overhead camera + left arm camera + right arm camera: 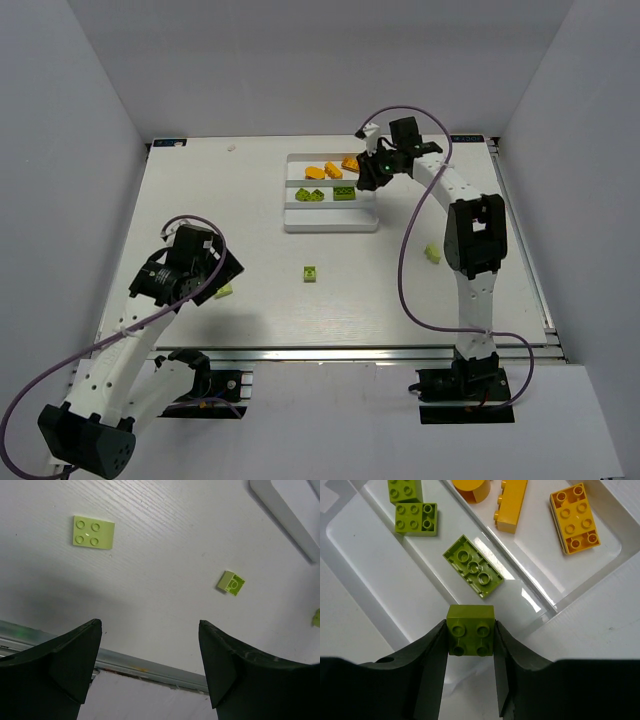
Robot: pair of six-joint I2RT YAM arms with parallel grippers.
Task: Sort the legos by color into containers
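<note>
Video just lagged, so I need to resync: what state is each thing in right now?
Right end effector: shut on a green brick, above the tray.
Left end effector: open, empty, above the table.
Orange bricks: lying in the far compartment.
Other green bricks: three lying in the middle compartment.
Loose bricks: three lying on the table, unsorted.

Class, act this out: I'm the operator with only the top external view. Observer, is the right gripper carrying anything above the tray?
Observer: Yes, the right gripper is shut on a lime brick, studs showing.
Operator: And the long lime brick in the tray?
Observer: It lies underside up, in the compartment beside the orange bricks.
Operator: The left gripper?
Observer: Open, holding nothing; a lime brick lies on the table ahead.
</note>
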